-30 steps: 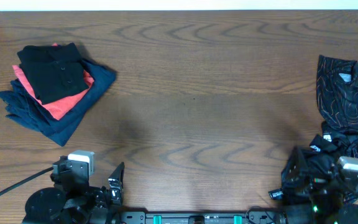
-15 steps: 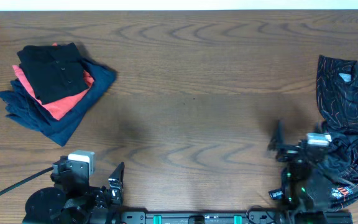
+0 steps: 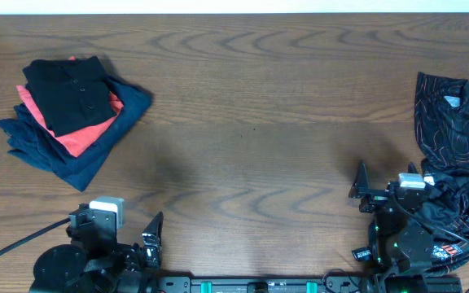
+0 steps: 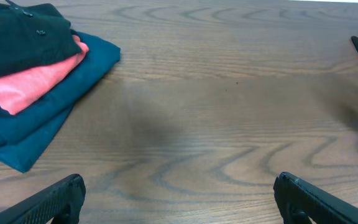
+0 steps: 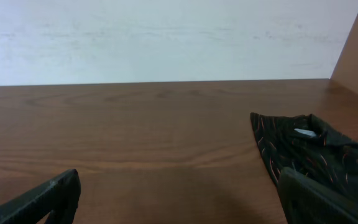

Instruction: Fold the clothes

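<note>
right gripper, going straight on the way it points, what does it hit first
Probably nothing close: the right gripper faces bare table, then the far wall. The garment lies just right of that line.

Folded garments in the stack: three, namely one black shirt (image 3: 65,96), one coral piece (image 3: 78,135), one dark blue piece (image 3: 98,156).
Unfolded garments: one, the black garment with thin wavy lines (image 3: 454,138).
Grippers: two, the left gripper (image 4: 179,193) and the right gripper (image 5: 179,183).
Table (image 3: 251,98): one.

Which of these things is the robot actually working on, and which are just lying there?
Part of the job: loose black fabric garment with thin wavy lines; folded fabric pile, black over coral over navy.
Just there: brown wooden table; thin black cable, near left.
</note>
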Robot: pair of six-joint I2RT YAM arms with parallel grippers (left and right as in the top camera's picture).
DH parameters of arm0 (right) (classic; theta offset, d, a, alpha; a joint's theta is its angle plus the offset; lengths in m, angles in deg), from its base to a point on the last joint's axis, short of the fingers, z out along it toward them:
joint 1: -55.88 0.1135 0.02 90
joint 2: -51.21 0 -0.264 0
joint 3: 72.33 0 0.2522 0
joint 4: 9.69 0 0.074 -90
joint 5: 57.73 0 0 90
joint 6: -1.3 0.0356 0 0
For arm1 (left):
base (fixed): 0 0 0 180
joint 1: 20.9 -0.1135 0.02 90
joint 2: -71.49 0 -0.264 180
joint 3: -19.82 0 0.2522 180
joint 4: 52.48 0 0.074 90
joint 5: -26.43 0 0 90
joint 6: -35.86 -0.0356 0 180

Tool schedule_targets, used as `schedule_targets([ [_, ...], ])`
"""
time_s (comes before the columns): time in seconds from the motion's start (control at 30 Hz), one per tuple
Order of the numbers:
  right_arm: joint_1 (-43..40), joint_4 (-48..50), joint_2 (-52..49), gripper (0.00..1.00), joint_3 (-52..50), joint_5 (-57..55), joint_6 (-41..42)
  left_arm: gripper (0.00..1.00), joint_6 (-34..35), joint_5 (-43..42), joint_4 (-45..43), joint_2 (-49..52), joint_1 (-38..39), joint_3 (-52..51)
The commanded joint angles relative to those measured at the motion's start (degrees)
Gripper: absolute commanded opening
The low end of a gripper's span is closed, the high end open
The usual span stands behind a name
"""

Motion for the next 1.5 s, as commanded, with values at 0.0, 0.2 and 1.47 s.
schedule_targets([
  [0.0, -0.5, -0.2, -0.1, 0.99, -0.1, 0.0, -1.2, 0.98, -0.3, 0.7, 0.0, 0.0, 0.1, 0.0],
  [0.2, -0.5, -0.2, -0.1, 0.99, -0.1, 0.0, -1.2, 0.98, -0.3, 0.7, 0.0, 0.0, 0.1, 0.0],
  [1.47, -0.5, -0.2, -0.1, 0.99, -0.1, 0.0, -1.2, 0.98, -5.6, 0.7, -14.9, -16.2, 0.1, -22.9],
])
